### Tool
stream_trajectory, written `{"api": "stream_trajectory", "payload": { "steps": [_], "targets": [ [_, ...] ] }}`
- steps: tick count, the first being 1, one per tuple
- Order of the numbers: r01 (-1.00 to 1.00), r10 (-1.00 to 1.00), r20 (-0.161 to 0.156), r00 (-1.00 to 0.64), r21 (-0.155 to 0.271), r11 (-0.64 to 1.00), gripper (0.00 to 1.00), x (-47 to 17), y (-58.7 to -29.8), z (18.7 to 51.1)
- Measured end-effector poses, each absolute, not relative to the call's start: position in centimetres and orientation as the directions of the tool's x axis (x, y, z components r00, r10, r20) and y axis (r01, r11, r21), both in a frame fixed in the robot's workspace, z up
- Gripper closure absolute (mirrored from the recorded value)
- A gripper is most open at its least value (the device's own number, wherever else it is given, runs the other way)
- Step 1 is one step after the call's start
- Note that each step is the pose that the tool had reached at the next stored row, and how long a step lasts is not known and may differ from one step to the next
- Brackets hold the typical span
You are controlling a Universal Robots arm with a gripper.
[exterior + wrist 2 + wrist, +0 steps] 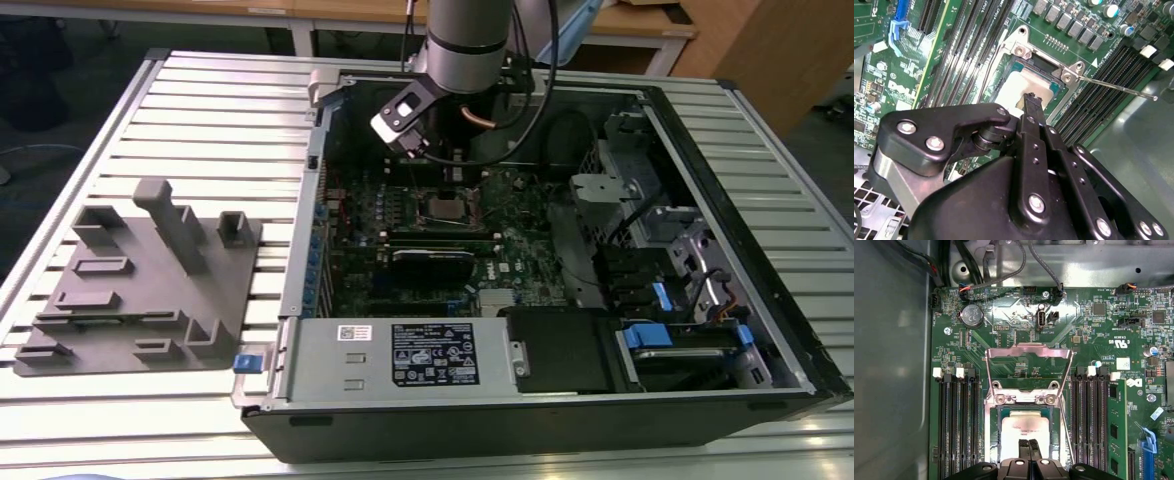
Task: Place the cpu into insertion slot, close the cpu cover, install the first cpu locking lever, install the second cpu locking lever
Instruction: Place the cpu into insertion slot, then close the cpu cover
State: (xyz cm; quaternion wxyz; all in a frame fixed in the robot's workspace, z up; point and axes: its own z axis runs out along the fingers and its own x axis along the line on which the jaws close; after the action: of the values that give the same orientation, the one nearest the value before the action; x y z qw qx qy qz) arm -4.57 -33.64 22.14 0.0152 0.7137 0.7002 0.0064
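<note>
cpu [1024, 432] inside insertion slot [996, 430]

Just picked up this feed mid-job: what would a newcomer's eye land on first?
First, in the exterior view, the silver arm standing inside the open computer case. Then, in both wrist views, the pale cpu lying in the insertion slot, with the black tool shut over it. Past the slot in the first wrist view, the cpu cover stands open.

cpu [1019, 430] partly hidden behind hand [1028, 445], hand's body cut off at the edge, insertion slot [995, 437] partly covered
</note>
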Motion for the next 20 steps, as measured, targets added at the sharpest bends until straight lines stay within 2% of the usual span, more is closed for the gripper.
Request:
{"api": "stream_trajectory", "payload": {
  "steps": [14, 20],
  "targets": [
    [0.999, 1.000, -0.012, 0.019, 0.031, -0.019, 0.89, -4.55, -33.63, 21.91],
    [0.999, 1.000, -0.012, 0.019, 0.029, -0.019, 0.89, -4.56, -33.63, 22.82]
  ]
}}
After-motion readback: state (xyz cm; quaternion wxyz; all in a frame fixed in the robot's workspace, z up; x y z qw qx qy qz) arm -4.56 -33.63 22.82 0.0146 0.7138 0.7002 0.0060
